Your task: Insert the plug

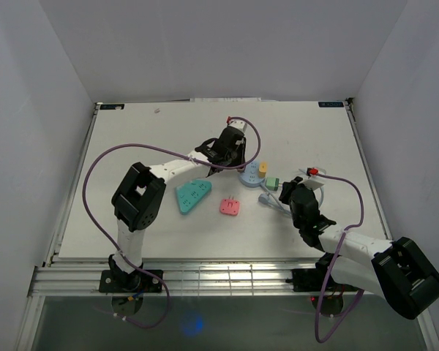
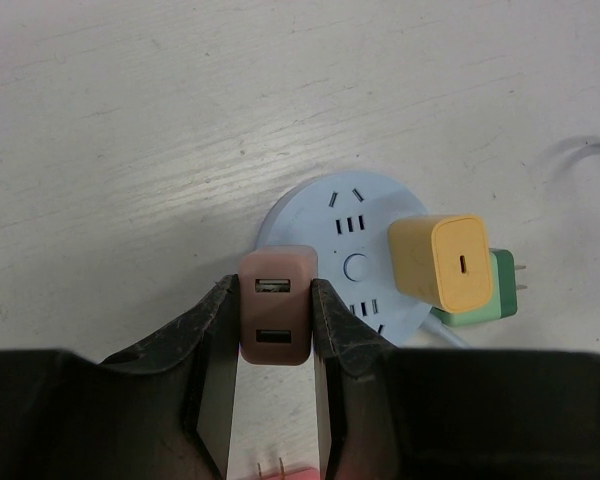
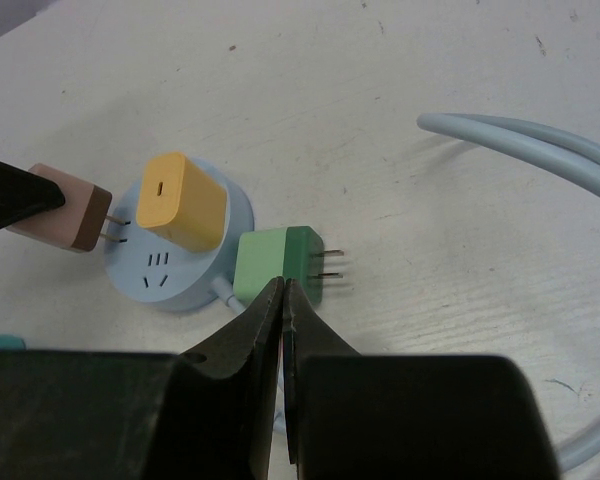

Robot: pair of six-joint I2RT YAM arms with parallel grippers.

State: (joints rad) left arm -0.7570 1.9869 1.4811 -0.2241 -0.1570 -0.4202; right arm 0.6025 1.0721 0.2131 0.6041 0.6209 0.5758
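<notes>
At the middle of the bench (image 1: 132, 146), the round blue socket hub (image 2: 315, 205) carries one seated plug, the yellow charger (image 2: 442, 262); the other slot sets on its face show empty. The task item, a pink-brown USB charger (image 2: 275, 318), is not yet in. In the right wrist view it hangs tilted at the hub's left rim, with both prongs pointing at the hub face and close to the nearest slots. Whether the prong tips have entered the slots cannot be told. Judged progress: pick-up and approach are done. What is left is aligning the prongs, pressing until the body sits flush, then letting go. A green charger (image 3: 280, 262) lies on its side on the bench just beside the hub, prongs pointing away from it, not plugged in. Whether it also belongs to the task is unclear. The left fingers (image 2: 212, 335) are clamped on the two side faces of the pink-brown charger, parted only by the width of its body, with its USB ports facing the wrist camera. The right fingers (image 3: 255, 330) are pressed fully together with nothing between them. Their tips are held clear above the bench, just in front of the green charger, and contact with it cannot be told. Well apart from the hub lie a teal triangular adapter (image 1: 192, 195) and a pink square plug (image 1: 230, 207); a pale blue cable (image 3: 520, 140) loops to the right.
</notes>
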